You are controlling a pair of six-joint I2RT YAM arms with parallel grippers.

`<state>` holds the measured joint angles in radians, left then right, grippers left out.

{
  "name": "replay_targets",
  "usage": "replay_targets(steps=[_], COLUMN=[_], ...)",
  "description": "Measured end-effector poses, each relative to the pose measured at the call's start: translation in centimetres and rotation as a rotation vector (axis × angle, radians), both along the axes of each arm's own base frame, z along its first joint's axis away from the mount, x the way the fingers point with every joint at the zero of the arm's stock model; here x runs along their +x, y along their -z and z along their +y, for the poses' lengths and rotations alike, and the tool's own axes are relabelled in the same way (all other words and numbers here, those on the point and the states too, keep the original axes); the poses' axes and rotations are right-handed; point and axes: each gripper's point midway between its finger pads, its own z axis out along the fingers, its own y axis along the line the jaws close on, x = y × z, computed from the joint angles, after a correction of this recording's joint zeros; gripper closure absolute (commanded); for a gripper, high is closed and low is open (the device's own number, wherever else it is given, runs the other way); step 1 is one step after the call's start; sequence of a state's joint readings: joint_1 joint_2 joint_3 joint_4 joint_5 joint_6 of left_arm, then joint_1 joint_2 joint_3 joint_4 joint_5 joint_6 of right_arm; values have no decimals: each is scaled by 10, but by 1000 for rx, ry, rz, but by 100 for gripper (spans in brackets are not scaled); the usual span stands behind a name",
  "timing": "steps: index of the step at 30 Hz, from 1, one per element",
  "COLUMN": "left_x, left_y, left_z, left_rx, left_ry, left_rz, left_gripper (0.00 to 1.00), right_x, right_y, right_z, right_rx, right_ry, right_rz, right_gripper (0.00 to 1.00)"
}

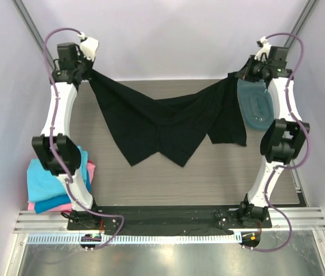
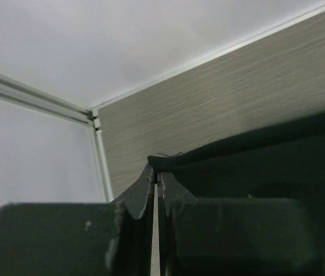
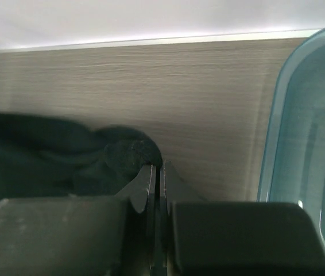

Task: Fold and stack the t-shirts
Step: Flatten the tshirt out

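A large black t-shirt [image 1: 168, 123] hangs stretched between my two grippers above the far half of the table, sagging in the middle with pointed folds drooping down. My left gripper [image 1: 88, 70] is shut on its left end; in the left wrist view the cloth [image 2: 248, 167] bunches at the fingertips [image 2: 158, 175]. My right gripper [image 1: 240, 75] is shut on the right end; the cloth [image 3: 65, 161] shows beside the pinched fingertips [image 3: 158, 168]. Folded turquoise [image 1: 47, 178], blue and pink [image 1: 89, 171] t-shirts lie stacked at the near left.
A translucent teal plastic tray [image 1: 257, 104] lies at the far right, just under the right gripper, and fills the right of the right wrist view [image 3: 309, 126]. The wood-grain table [image 1: 208, 172] meets white walls at its back edge.
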<state>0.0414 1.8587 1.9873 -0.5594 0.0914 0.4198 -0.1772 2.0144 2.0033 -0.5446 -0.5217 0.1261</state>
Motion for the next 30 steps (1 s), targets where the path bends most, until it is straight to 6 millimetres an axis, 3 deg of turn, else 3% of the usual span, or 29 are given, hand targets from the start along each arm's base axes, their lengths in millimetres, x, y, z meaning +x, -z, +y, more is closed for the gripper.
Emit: replay_targets(steps=[1, 3, 5, 10, 13, 18, 21, 24, 30], left_x=[10, 25, 36, 42, 39, 22, 11, 6, -5], left_y=[14, 38, 53, 60, 55, 63, 73, 81, 94], left_z=[0, 1, 2, -1, -9, -24, -30, -38, -55], left_rx=[-1, -2, -5, -34, -57, -93, -101, -102, -112], left_ry=[-1, -1, -3, -13, -1, 30, 43, 58, 77], left_rz=[20, 51, 68, 69, 55, 89, 121, 145, 190], left_gripper=[100, 100, 100, 100, 100, 100, 100, 100, 100], right_x=[8, 24, 32, 25, -18, -120, -166, -198, -227], right_y=[10, 22, 26, 18, 23, 42, 72, 117, 178], right_z=[1, 5, 10, 31, 55, 145, 196, 213, 225], right_rx=[-4, -22, -49, -212, -342, -508, -551, -589, -658], right_ry=[-8, -25, -39, -148, -269, -621, -841, -987, -1168], right_rz=[9, 4, -5, -80, -94, -167, -190, -143, -79], right_gripper=[94, 66, 47, 46, 48, 59, 60, 62, 62])
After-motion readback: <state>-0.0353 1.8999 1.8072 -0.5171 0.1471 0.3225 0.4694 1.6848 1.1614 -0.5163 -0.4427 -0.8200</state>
